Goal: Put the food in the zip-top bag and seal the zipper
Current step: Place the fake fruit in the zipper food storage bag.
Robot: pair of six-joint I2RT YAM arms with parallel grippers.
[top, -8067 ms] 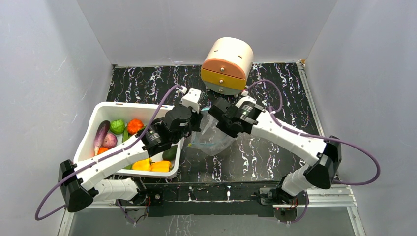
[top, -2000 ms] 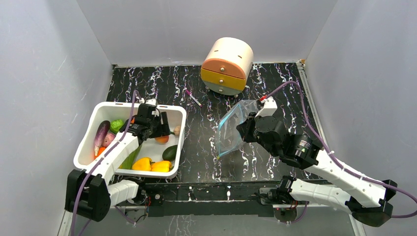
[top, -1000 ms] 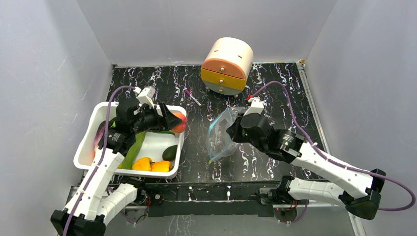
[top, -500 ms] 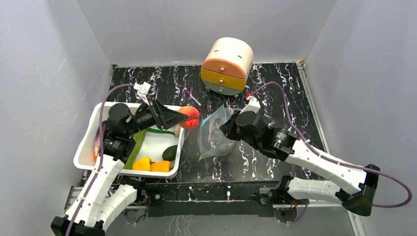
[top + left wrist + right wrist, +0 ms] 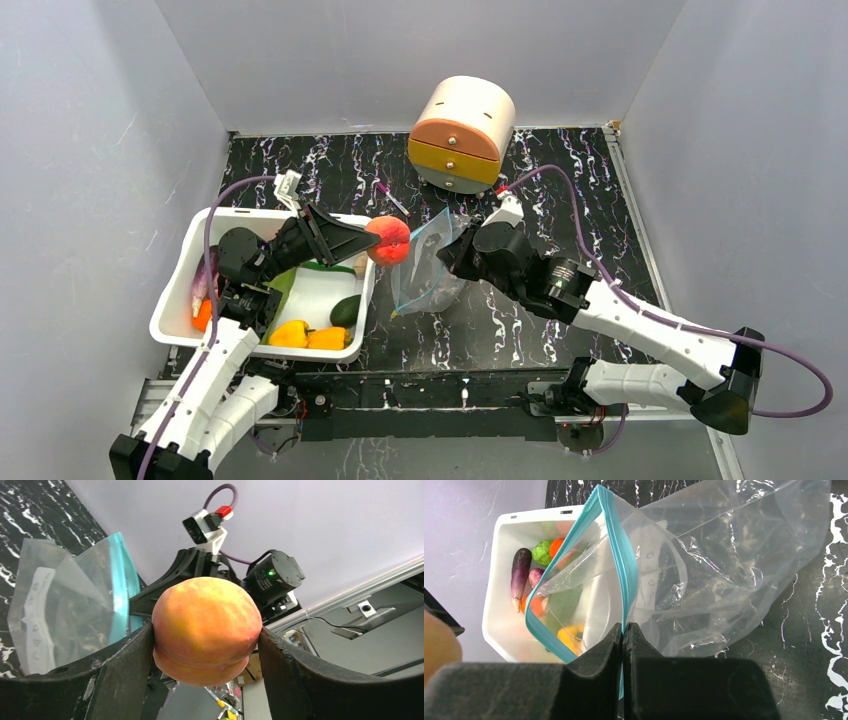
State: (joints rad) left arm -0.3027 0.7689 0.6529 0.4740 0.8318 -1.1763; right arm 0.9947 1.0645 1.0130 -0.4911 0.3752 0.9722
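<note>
Top view: left gripper [image 5: 371, 240] clamps the peach [image 5: 390, 240] at centre frame, now clear of the white tub's [image 5: 250, 213] right rim (closer to the bag than half a second back). The zip-top bag [image 5: 418, 280] hangs just right of it from the right gripper [image 5: 442, 258].
Left wrist: fingers [image 5: 125, 670] spread wide, peach wedged between them, bag at left.
Right wrist: jaws pinched tight on the zipper [image 5: 616, 565], mouth gaping toward the tub.

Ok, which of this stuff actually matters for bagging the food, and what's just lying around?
For the job:
- peach, held in the left gripper
- zip-top bag, with its zipper rim pinched by the right gripper
- eggplant and yellow peppers in the white tub

Just lying about:
- round drawer box
- pink pen
</note>
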